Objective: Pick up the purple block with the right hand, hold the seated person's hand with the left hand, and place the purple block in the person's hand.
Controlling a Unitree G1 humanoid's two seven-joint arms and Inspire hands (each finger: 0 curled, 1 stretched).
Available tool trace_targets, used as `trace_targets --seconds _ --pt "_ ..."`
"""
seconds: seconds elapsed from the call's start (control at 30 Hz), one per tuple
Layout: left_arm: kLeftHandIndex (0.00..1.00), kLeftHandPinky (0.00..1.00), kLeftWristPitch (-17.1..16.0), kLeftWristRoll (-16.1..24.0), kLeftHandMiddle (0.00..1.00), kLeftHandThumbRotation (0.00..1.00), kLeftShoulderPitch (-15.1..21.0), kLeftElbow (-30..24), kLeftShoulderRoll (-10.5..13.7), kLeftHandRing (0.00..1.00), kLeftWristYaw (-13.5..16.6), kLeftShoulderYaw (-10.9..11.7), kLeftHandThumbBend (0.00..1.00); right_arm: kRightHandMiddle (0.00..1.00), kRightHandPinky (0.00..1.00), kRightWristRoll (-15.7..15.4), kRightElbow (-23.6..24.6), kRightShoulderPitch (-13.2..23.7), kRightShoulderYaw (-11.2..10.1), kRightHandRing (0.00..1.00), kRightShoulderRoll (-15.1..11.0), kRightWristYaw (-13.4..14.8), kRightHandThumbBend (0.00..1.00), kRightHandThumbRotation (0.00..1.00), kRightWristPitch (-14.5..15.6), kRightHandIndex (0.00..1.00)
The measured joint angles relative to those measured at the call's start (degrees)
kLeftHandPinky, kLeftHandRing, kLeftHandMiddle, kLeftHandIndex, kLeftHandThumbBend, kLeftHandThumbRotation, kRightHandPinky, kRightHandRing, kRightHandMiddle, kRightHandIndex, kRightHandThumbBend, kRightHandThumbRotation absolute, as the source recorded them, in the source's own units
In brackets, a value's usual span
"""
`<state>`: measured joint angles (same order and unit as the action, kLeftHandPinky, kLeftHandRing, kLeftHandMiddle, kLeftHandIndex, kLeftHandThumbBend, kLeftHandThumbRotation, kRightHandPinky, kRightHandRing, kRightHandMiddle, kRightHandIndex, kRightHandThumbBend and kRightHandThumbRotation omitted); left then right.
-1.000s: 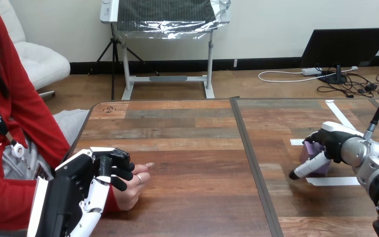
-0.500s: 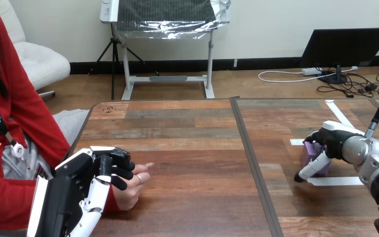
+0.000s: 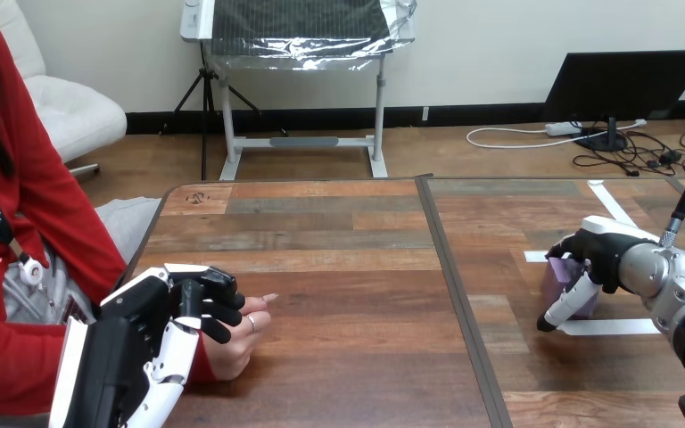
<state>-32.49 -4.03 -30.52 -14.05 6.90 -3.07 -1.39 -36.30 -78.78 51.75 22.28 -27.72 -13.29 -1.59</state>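
Note:
The purple block (image 3: 560,278) stands on the right part of the table, beside white tape marks. My right hand (image 3: 608,256) is over it from the right, with its fingers curled over the block's top and far side and its thumb lying across the near face. At the lower left, the person's hand (image 3: 236,341) rests on the table near the left edge. My left hand (image 3: 147,334) is over it from the near side, and its dark fingers are half curled in the air above the person's hand.
A dark seam (image 3: 457,294) runs front to back between the two wooden tabletops. White tape strips (image 3: 603,327) lie on the right top near the block. The person sits at the left edge of the table.
My right thumb has swung in towards the purple block's near face, and the hand has closed tighter on it. The left hand and the person's hand have not moved.

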Motion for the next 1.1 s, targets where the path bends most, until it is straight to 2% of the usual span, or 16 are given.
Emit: trace_targets --seconds 0.53,0.7,1.1 --pt "0.53 0.4 -0.18 -0.05 0.53 0.6 0.05 0.0 0.01 0.51 -0.19 0.01 0.06 0.72 0.6 -0.38 -0.33 -0.07 0.16 0.67 -0.07 2.03 0.64 0.0 -0.99 0.76" --pt "0.52 0.4 -0.18 -0.04 0.53 0.6 0.05 0.0 0.0 0.5 -0.25 0.02 0.06 0.66 0.5 -0.35 -0.34 -0.07 0.1 0.59 -0.07 3.1 0.63 0.0 -0.52 0.72" --pt "0.52 0.4 0.03 0.27 0.53 0.61 0.04 -0.01 0.0 0.5 -0.05 0.15 0.07 0.58 0.44 0.41 -0.35 -0.1 -0.53 0.51 -0.06 5.65 0.66 0.0 0.25 0.64"
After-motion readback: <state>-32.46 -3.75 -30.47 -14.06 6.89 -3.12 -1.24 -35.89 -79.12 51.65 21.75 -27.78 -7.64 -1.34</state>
